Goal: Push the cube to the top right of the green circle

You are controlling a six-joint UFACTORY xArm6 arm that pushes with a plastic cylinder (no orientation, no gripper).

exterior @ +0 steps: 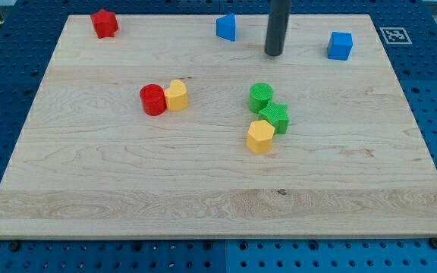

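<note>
A blue cube [340, 45] sits near the board's top right. A green circle [261, 96] lies near the middle, touching a green star [275, 117] just below and to its right. My tip [274, 53] is at the view's top centre, left of the blue cube and above the green circle, touching no block.
A yellow hexagon [260, 136] touches the green star from below. A red cylinder [152, 99] and a yellow block [177, 95] sit together at centre left. A red star [104, 23] is at top left. A blue wedge-like block [227, 27] is left of my tip.
</note>
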